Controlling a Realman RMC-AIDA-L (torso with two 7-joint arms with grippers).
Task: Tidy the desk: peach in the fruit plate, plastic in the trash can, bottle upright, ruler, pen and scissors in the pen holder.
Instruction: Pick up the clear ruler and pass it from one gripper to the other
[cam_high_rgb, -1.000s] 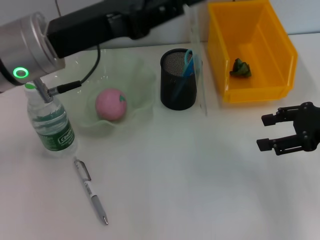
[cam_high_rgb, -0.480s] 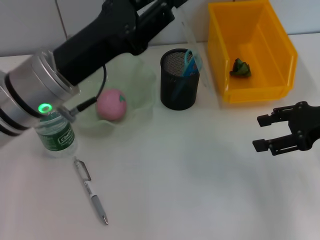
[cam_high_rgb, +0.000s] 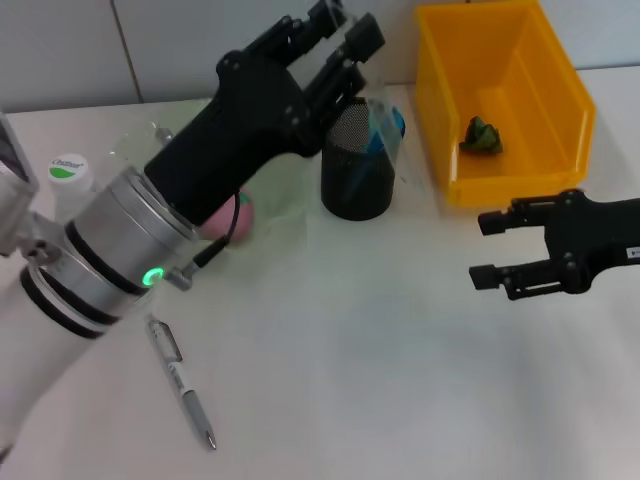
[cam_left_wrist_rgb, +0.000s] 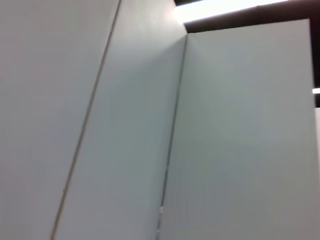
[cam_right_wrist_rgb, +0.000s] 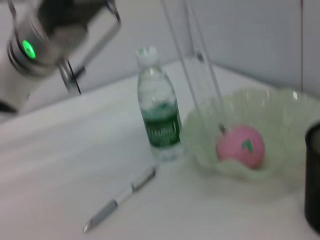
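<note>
Peach (cam_high_rgb: 243, 213), pink with a small green mark, is seen lying in the pale green, wavy-rimmed fruit plate (cam_right_wrist_rgb: 280, 107) toward the far left part of the tabletop (cam_high_rgb: 380, 360), half hidden in the head view by the left arm. Just beside the plate, nearer the left edge, the clear bottle (cam_right_wrist_rgb: 160, 125) with a green label and white cap is seen standing upright. A silver pen (cam_high_rgb: 182, 383) is seen lying flat near the front left, well apart from the black mesh pen holder (cam_high_rgb: 356, 170), out of which blue handles are seen rising. A crumpled green piece of plastic (cam_high_rgb: 481, 136) is seen on the floor of the yellow trash can (cam_high_rgb: 560, 170) at the far right. The left hand (cam_high_rgb: 338, 38) is held high above the pen holder, its black fingers gripping a clear ruler. The right hand (cam_high_rgb: 487, 249) is held over the right part of the tabletop, in front of the trash can, its fingers parted and empty.
</note>
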